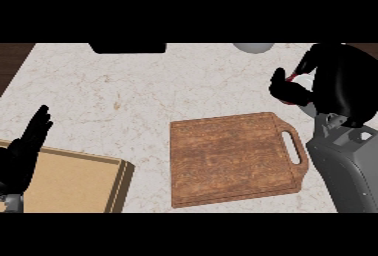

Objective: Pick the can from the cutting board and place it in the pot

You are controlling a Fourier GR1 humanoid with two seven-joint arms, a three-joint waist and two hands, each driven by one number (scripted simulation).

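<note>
Red-white can mostly hidden, clenched in right hand; left hand relaxed.

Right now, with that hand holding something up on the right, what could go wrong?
1. The right hand curls round the can and hides most of it, so I cannot judge how securely it sits; it might slip.
2. No pot is plainly visible; only a dark object and a pale round object show at the counter's far edge, so the drop could miss.
3. The right forearm lies close beside the cutting board and its handle; swinging across might nudge it.
</note>
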